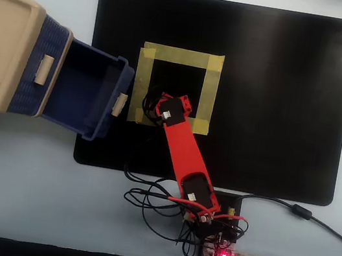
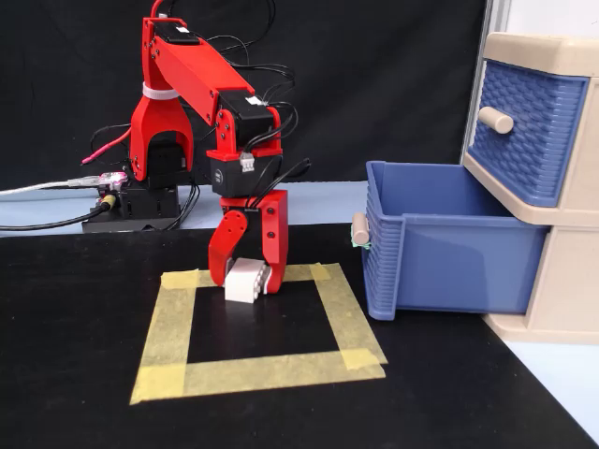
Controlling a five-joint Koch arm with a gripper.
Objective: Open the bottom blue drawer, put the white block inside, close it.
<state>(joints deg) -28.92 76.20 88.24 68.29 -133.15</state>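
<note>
Drawer [image 2: 440, 238] is already pulled wide open at the gripper's [image 2: 249, 281] 3 o'clock, so it's clamped around the block [image 2: 245, 281] on the tape square's [image 2: 262, 372] far edge, presumably for lifting.

No text, label, brand, number or sign is readable in either view. The red arm [image 2: 201, 89], the beige cabinet [image 2: 552, 187] and the bottom blue drawer [image 2: 449, 243] carry no writing that I can see. The yellow tape square [image 2: 257, 332] is plain. A small white tag on the arm's motor [image 2: 247, 162] is too small to read.
</note>
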